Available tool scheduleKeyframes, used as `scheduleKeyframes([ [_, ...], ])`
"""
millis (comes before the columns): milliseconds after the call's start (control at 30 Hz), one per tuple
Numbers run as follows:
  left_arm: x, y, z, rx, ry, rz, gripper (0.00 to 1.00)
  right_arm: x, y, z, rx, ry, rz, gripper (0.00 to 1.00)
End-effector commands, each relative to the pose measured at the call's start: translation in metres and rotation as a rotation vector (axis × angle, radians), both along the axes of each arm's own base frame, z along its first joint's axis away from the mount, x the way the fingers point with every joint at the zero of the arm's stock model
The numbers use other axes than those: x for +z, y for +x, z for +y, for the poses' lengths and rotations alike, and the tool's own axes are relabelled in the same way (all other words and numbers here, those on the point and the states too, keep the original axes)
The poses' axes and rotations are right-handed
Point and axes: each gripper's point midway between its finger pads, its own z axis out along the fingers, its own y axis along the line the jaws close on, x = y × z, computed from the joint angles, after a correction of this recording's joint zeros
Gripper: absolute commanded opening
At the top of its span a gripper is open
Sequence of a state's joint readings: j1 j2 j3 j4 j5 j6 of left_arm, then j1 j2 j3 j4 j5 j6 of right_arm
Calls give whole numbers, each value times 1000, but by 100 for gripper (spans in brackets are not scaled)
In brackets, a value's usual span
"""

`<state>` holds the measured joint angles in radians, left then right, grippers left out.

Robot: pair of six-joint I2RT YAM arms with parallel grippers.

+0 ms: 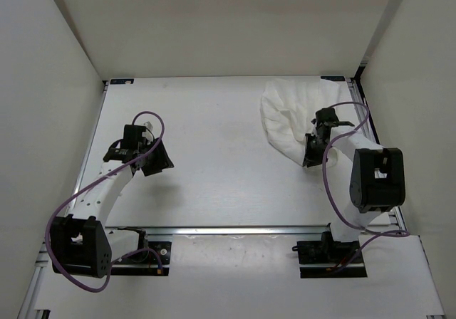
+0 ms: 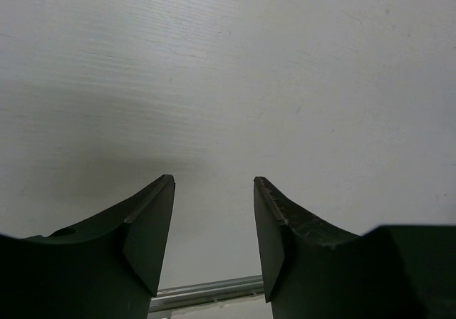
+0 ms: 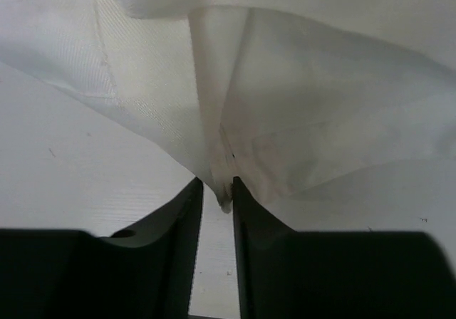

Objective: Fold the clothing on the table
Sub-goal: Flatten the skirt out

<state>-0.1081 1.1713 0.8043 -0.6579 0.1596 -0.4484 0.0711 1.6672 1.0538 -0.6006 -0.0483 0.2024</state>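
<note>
Two robot arms over a white table [image 1: 214, 191], crumpled clothing [image 1: 288, 116] at its far right corner.

The right gripper [image 3: 217, 194] pinches the cloth's near edge between nearly closed fingers. The left gripper [image 2: 214, 226] hangs spread and unladen above bare tabletop, well apart, beside the left wall.

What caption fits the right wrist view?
Right gripper fingers pinching a corner of the white clothing above the table.
</note>
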Motion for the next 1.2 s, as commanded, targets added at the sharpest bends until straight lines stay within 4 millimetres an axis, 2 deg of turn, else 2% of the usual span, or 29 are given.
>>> scheduleKeyframes([
  [0,5,3,-1,-6,-15,-23,60,-13,-3,8,13,10,27,24],
  [33,4,2,0,-4,-18,-18,60,-14,-4,9,22,9,30,22],
  [67,2,1,1,-2,-17,-14,59,-16,-6,9,27,8,40,13],
  [100,3,1,0,-6,-19,-17,59,-14,-7,13,36,13,39,10],
  [133,3,1,1,4,-22,-18,59,-8,0,17,43,22,17,0],
  [167,3,0,1,2,-25,-20,59,-1,1,22,56,55,15,0],
  [200,3,0,1,2,-25,-18,59,17,9,34,83,109,-19,0],
  [267,3,-1,0,-2,-31,-18,59,64,23,58,146,215,-118,0],
  [300,5,1,1,1,-29,-30,59,97,37,73,184,281,-188,0],
  [333,3,0,1,0,-32,-23,59,139,51,88,244,347,-299,0],
  [367,1,-1,1,6,-36,-18,59,165,54,96,269,379,-354,0],
  [433,5,3,0,8,-39,-30,59,244,69,121,384,494,-548,0],
  [467,5,3,0,7,-41,-30,58,262,70,127,406,515,-587,0],
  [533,5,3,0,0,-40,-34,59,321,61,152,547,611,-722,0],
  [600,4,0,1,8,-47,-28,58,353,43,173,640,693,-800,0],
  [667,4,0,1,10,-45,-29,59,373,36,177,643,755,-908,0],
  [700,6,0,2,11,-41,-36,59,386,33,166,610,735,-973,0],
  [733,1,-2,3,14,-38,-21,60,384,42,157,536,714,-1007,0],
  [800,1,-4,2,5,-33,-23,59,398,56,107,352,614,-1094,0],
  [833,-1,-4,3,8,-34,-15,59,392,68,74,216,534,-1084,0],
  [867,0,-3,0,1,-38,-15,59,392,71,60,173,510,-1076,0],
  [900,-1,-3,0,-1,-36,-16,58,393,76,36,113,472,-1085,0],
  [933,0,-1,-1,-1,-37,-18,59,391,78,27,78,446,-1082,0],
  [967,1,-1,-3,-7,-42,-19,59,388,78,21,49,418,-1082,0],
  [1067,2,3,-2,-10,-38,-19,59,393,81,23,23,378,-1107,0],
  [1133,3,4,-2,-9,-38,-21,59,390,83,39,50,367,-1099,0],
  [1167,3,3,-4,-23,-35,-20,59,396,86,43,71,361,-1119,0],
])
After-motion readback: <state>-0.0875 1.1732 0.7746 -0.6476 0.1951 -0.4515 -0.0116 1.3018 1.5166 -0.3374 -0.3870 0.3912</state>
